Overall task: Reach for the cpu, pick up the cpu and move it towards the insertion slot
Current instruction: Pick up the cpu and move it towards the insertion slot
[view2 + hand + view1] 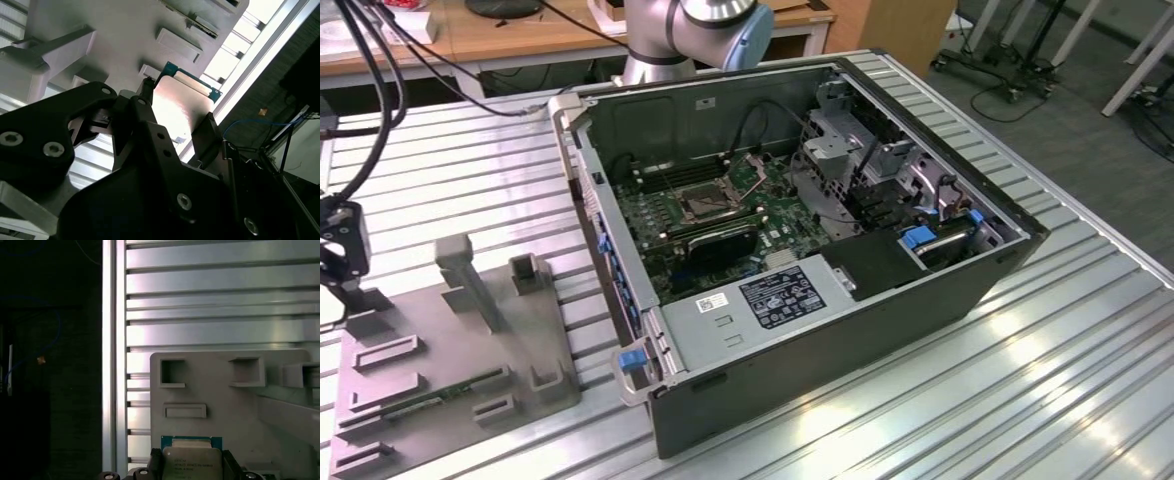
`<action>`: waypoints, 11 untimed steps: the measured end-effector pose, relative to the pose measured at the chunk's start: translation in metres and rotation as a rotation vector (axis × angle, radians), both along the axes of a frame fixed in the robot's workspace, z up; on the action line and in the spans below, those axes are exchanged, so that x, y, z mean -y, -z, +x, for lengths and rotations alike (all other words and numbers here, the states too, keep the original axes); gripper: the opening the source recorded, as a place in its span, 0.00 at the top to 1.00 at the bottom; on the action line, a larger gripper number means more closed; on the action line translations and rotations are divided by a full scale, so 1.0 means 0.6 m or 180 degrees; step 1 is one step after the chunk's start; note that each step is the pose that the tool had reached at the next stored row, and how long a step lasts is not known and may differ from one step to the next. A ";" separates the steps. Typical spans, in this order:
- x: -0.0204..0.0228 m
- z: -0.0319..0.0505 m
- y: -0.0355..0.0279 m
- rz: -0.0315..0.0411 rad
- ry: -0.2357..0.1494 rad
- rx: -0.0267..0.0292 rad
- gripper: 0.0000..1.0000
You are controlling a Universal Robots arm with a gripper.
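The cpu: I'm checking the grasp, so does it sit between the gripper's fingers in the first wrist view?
Yes, the cpu sits between the two dark fingers of the gripper, one against each side edge.

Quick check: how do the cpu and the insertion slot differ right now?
The cpu is a silvery plate with a green rim; the insertion slot is a metal frame with a dark centre. The cpu is gripped by the end effector over the gray tray; the insertion slot lies inside the computer case, on the green board. Both are square.
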State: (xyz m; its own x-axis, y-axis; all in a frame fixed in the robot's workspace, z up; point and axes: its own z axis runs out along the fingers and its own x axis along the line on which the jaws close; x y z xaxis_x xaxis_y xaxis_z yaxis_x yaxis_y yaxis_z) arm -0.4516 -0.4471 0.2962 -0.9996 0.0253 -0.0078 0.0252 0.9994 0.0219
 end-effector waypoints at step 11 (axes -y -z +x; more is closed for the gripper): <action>0.0000 0.000 -0.020 0.0000 0.0000 0.0000 0.45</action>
